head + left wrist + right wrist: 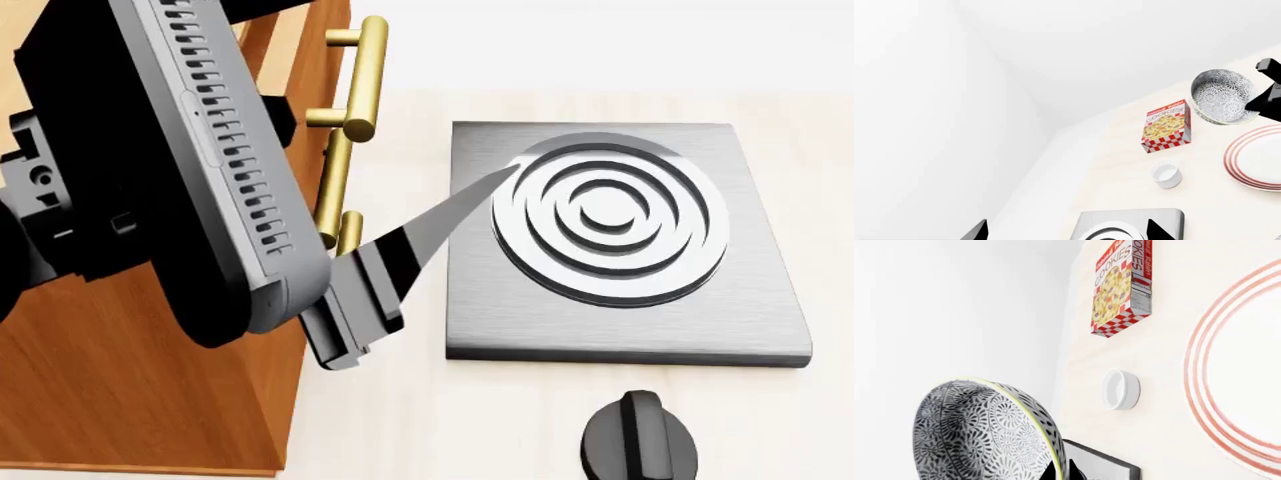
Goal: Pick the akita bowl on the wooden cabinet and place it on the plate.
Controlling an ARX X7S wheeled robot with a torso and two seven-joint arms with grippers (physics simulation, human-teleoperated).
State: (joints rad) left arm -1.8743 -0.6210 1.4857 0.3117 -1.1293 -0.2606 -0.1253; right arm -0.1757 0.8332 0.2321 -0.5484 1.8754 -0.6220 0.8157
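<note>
Akita bowl [1223, 96] clamped by rim in right end effector [1262, 98], carried above counter [1121, 150] beside plate [1259, 157]. Left end effector [1066, 231] fingers apart, empty. Advice: centre bowl over plate, level it, lower gently, clear of cookie box [1166, 125] and cup [1165, 175].

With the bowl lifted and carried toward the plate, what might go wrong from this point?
The akita bowl looks pinched only at its rim by the right gripper and hangs tilted, so it may slip or swing. The cookie box and small white cup stand near the plate; a low approach might knock them. The head view shows none of this, mostly the left arm, so alignment is hard to judge.
</note>
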